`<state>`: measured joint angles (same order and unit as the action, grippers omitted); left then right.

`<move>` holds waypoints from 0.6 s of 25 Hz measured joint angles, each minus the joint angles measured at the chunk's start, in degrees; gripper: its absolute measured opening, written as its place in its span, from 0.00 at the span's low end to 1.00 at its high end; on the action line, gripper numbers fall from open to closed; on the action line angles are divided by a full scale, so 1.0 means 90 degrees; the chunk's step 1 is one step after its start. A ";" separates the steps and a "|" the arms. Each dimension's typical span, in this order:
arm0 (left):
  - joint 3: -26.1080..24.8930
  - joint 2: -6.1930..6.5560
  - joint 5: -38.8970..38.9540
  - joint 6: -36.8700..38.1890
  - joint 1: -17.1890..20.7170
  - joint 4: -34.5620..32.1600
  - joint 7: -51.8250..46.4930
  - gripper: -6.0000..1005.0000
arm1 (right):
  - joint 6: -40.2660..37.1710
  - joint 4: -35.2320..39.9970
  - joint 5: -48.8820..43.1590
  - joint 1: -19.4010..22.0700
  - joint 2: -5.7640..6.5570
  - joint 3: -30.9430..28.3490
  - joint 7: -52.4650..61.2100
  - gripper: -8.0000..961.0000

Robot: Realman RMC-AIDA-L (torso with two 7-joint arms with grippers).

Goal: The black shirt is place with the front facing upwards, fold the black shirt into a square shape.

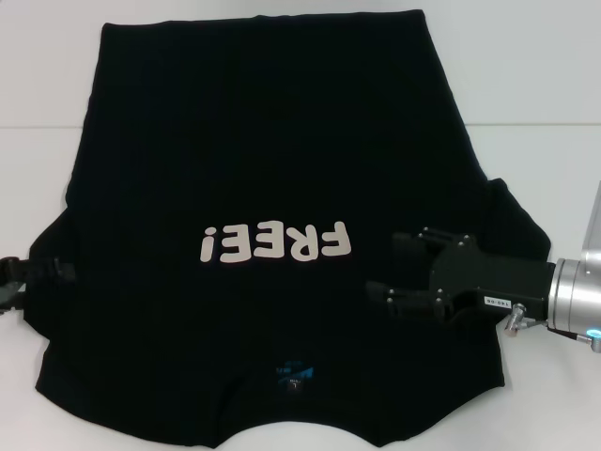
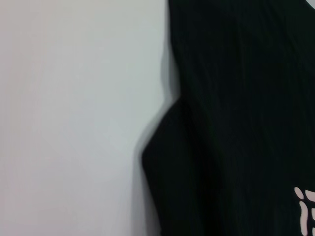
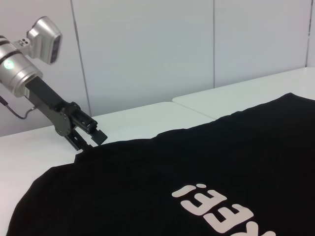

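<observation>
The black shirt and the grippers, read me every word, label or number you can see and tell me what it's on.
"FREE!" in off-white letters on the front of the black shirt, upside down in the head view.
Small blue neck label on the shirt: print too small to read.
White sticker on the right gripper: characters too blurred to read.

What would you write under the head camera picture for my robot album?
Black shirt spread flat, right gripper open over its sleeve side, left gripper at the opposite sleeve.
</observation>
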<state>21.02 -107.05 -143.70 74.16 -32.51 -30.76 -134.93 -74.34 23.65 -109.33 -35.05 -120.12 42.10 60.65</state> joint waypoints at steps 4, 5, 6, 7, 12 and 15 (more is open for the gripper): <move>0.0008 -0.0028 0.0000 0.0010 -0.0033 0.0046 0.0033 0.94 | -0.0046 0.0006 0.0000 0.0016 0.0006 0.0000 0.0000 0.92; 0.0008 -0.0031 0.0000 0.0010 -0.0035 0.0046 0.0047 0.94 | -0.0064 0.0007 0.0000 0.0017 0.0006 0.0000 0.0000 0.92; 0.0008 -0.0036 0.0002 0.0002 -0.0037 0.0047 0.0062 0.94 | -0.0094 0.0008 0.0000 0.0021 0.0007 -0.0001 0.0000 0.92; 0.0008 -0.0040 0.0004 -0.0028 -0.0041 0.0047 0.0094 0.94 | -0.0094 0.0008 0.0000 0.0021 0.0007 -0.0001 0.0000 0.92; 0.0054 -0.0117 -0.0024 -0.0167 -0.0050 0.0013 0.0369 0.88 | -0.0127 0.0017 0.0000 0.0030 0.0007 -0.0030 0.0000 0.92; 0.0074 -0.0130 -0.0028 -0.0188 -0.0050 -0.0004 0.0368 0.78 | -0.0155 0.0022 0.0000 0.0031 0.0007 -0.0048 0.0000 0.92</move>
<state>21.68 -108.22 -143.95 72.47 -32.96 -30.79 -131.62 -75.73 23.85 -109.34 -34.78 -120.05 41.67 60.65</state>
